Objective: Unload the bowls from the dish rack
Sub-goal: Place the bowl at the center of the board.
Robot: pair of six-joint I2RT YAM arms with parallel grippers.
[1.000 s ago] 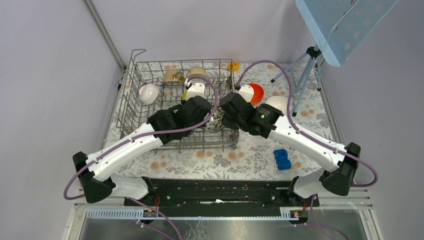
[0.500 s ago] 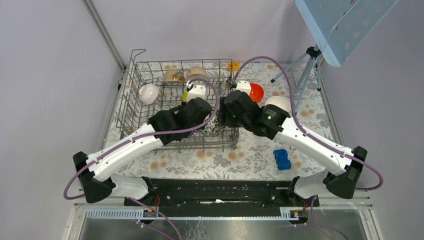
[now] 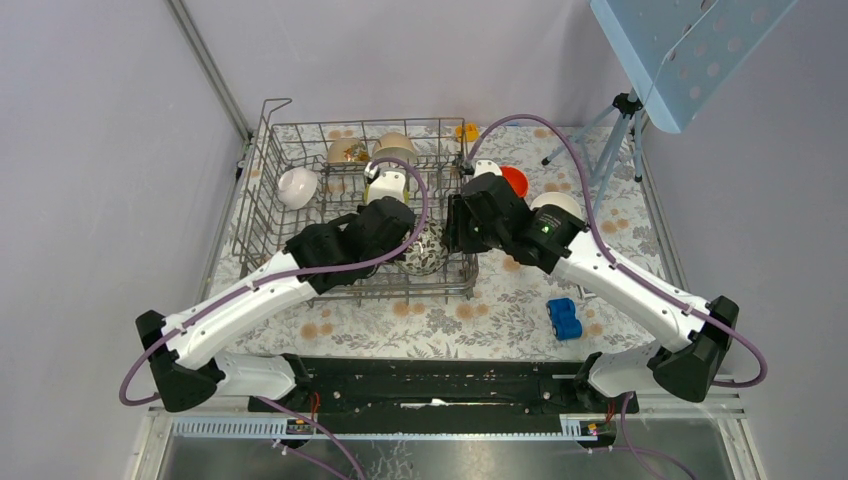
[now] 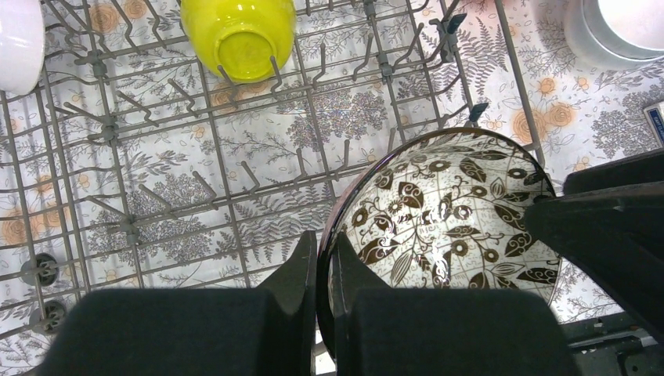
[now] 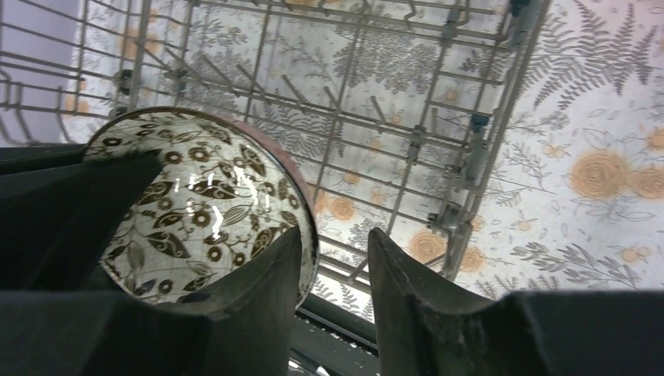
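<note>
A dark mottled-pattern bowl [image 4: 454, 211] hangs over the front right of the grey wire dish rack [image 3: 262, 205]. My left gripper [image 4: 325, 251] is shut on its rim. My right gripper [image 5: 335, 247] is open and straddles the opposite rim of the same bowl [image 5: 196, 204], one finger inside and a gap left outside. A yellow-green bowl [image 4: 237, 35], a white bowl [image 3: 297, 186] and two beige bowls [image 3: 395, 145] stand in the rack. From above, both grippers meet at the patterned bowl [image 3: 427, 258].
An orange-red bowl [image 3: 516, 180] and a white bowl [image 3: 556, 205] sit on the flowered cloth right of the rack. A small blue toy car [image 3: 565, 318] lies near the right arm. A tripod [image 3: 612, 150] stands at the back right.
My right gripper opened and turned a little over the patterned bowl's rim. My left gripper kept its grip and shifted slightly to the front.
</note>
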